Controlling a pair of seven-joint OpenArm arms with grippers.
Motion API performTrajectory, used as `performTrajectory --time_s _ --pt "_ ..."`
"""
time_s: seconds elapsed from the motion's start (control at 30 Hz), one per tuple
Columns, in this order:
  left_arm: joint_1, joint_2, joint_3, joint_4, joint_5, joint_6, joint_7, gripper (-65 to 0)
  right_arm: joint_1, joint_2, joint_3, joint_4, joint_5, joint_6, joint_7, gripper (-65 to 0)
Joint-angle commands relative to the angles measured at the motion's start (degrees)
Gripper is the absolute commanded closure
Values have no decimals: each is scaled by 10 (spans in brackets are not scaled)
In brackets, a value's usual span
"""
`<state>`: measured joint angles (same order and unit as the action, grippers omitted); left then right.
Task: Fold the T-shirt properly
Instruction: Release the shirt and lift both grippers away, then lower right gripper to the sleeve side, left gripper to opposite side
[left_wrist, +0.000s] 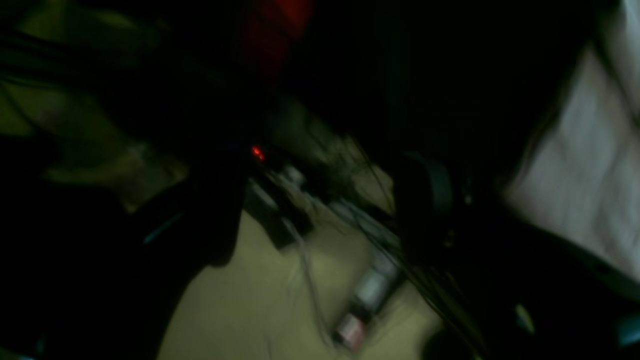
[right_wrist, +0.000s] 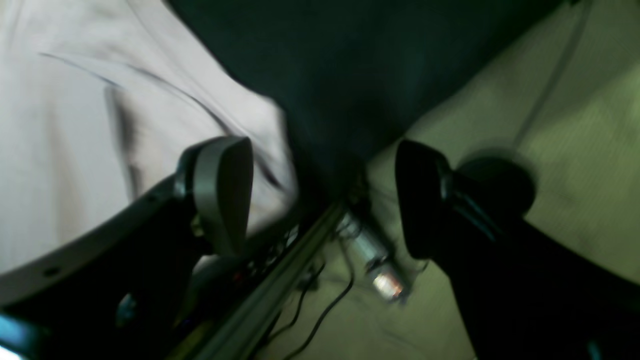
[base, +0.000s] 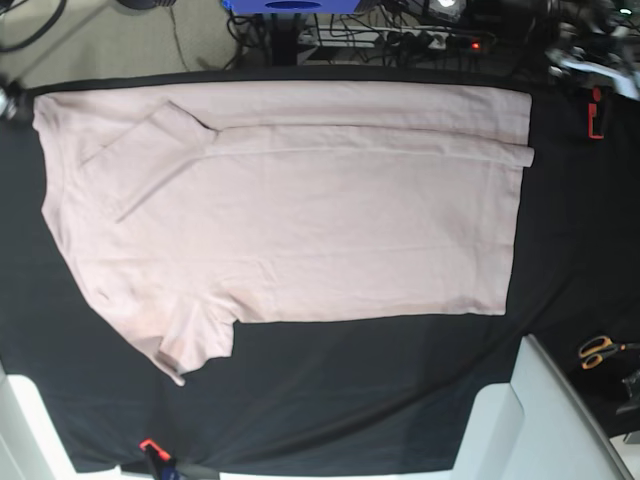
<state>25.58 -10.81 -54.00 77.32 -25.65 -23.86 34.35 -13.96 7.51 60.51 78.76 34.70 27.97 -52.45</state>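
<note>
The pale pink T-shirt (base: 290, 210) lies flat on the black table cloth (base: 350, 390), neck to the left. Its far long edge is folded in as a strip, and one sleeve (base: 195, 335) sticks out at the near left. My right gripper (right_wrist: 320, 195) is open and empty. It hangs past the table's far left corner, with the T-shirt (right_wrist: 60, 125) to its right. The left wrist view is dark and blurred. My left gripper (left_wrist: 325, 210) shows jaws apart and nothing between them, over the floor, with the T-shirt (left_wrist: 580, 165) to its left.
Orange-handled scissors (base: 600, 350) lie at the right edge. A red clamp (base: 595, 112) holds the cloth at the far right and an orange one (base: 150, 446) at the near edge. Cables and a power strip (base: 430, 38) lie on the floor behind the table. White arm bases (base: 530, 420) stand at the near corners.
</note>
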Motion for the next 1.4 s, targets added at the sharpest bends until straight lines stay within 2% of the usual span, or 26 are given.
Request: performTrajectory --time_s 0.0,0.13,0.2,0.3,0.43,0.5,0.63,0.83,1.03,1.17,1.37 --pt "-19 -32 -1 29 -15 -7 -5 -456 14 30 -19 20 15 7 11 -425" --pt "-85 -88 0 49 -14 -7 53 -453 78 102 -128 -2 15 7 14 -426" --pt "-125 -109 12 48 -9 -7 70 -457 123 137 -200 -36 15 8 37 -423" --pt "-182 -131 83 48 44 -7 82 -457 196 185 -325 -122 15 5 110 -422" --pt "-239 -132 191 32 132 -9 81 -457 293 216 -468 -275 15 4 193 -420" --pt "-262 -129 220 19 157 -9 80 -453 331 219 -526 -353 15 4 241 -420" --pt "-305 -129 244 -19 158 -10 80 -449 400 218 -617 -488 15 4 332 -420" --pt "-331 -131 243 -71 158 -10 79 -449 462 203 -715 -595 15 4 397 -420" --pt "-332 -133 241 -78 158 -10 77 -449 474 186 -740 -618 15 3 406 -420" --pt "-325 -133 241 -78 161 -10 56 -449 473 173 -751 -618 15 3 407 -419" --pt "-325 -132 240 -78 158 -11 56 -449 473 170 -751 -618 15 -4 407 -419"
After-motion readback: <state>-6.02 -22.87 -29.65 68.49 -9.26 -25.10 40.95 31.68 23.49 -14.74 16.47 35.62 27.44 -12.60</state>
